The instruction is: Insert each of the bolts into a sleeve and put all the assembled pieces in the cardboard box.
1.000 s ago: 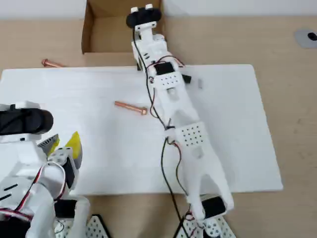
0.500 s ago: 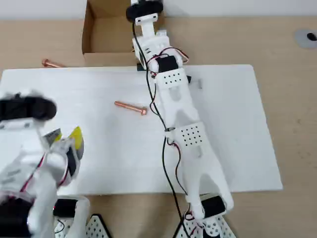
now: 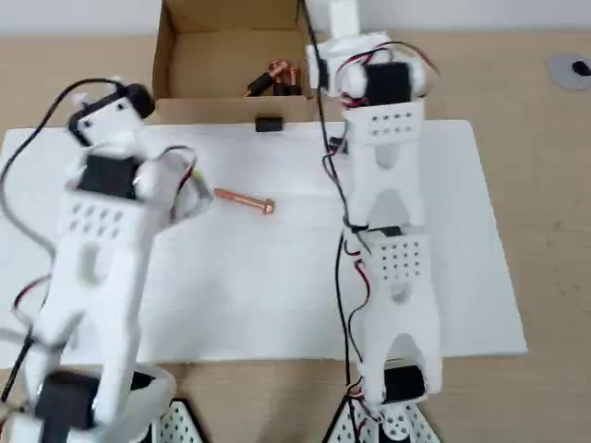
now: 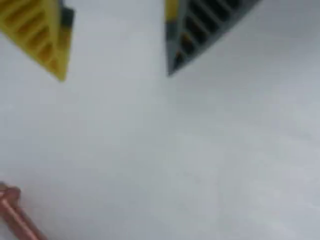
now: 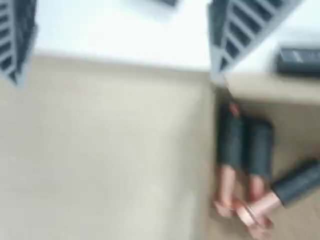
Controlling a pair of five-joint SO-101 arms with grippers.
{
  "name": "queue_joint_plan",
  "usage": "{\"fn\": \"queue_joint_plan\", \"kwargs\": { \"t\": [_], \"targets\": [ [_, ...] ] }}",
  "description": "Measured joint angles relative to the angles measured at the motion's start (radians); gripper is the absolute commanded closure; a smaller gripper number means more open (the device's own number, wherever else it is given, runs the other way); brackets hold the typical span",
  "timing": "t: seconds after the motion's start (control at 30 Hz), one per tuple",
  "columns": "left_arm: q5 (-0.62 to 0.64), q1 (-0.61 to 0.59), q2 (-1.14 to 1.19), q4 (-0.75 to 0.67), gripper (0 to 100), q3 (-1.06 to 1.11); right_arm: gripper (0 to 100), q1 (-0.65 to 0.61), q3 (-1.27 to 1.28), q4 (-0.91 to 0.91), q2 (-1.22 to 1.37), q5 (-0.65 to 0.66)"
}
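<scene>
The copper bolt is seen lying flat on the white sheet, loose and unheld, between the two arms and with its head toward the right arm's side. In the left wrist view its head end is caught at the picture's edge. The left gripper is held over bare sheet near this bolt, its fingers spread well apart, and nothing is gripped between the yellow finger and the dark one.

A black sleeve is found at the sheet's far edge, just in front of the cardboard box. The same sleeve is shown in the right wrist view. Assembled pieces, copper bolts sheathed in black sleeves, are gathered inside the box against its side wall. Three of them can be counted in the right wrist view, two lying side by side and one set across their ends.

The right gripper is held above the wooden table just beside the box, with its fingers wide apart and nothing in its grasp.
</scene>
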Motion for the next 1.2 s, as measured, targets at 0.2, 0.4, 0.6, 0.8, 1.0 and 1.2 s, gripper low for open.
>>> {"fn": "queue_joint_plan", "kwargs": {
  "t": [0.2,0.4,0.6,0.8,1.0,1.2],
  "targets": [
    [0.107,0.049,0.241,0.029,86,-0.126,72.1,0.078,-0.008,0.153,-0.121,0.000],
    [0.086,0.064,0.413,0.029,85,-0.233,72.2,0.193,-0.011,0.163,-0.224,0.025],
    [-0.404,0.101,0.566,0.035,85,-0.365,72.3,0.235,-0.011,0.163,-0.305,0.147],
    [-0.942,0.061,0.632,0.035,86,-0.388,72.3,0.267,-0.011,0.163,-0.394,0.180],
    [-1.441,0.035,0.637,0.035,86,-0.431,72.3,0.315,-0.011,0.163,-0.420,0.180],
    [-1.772,0.040,0.635,0.035,86,-0.523,72.3,0.367,-0.011,0.163,-0.420,0.180]
  ]
}}
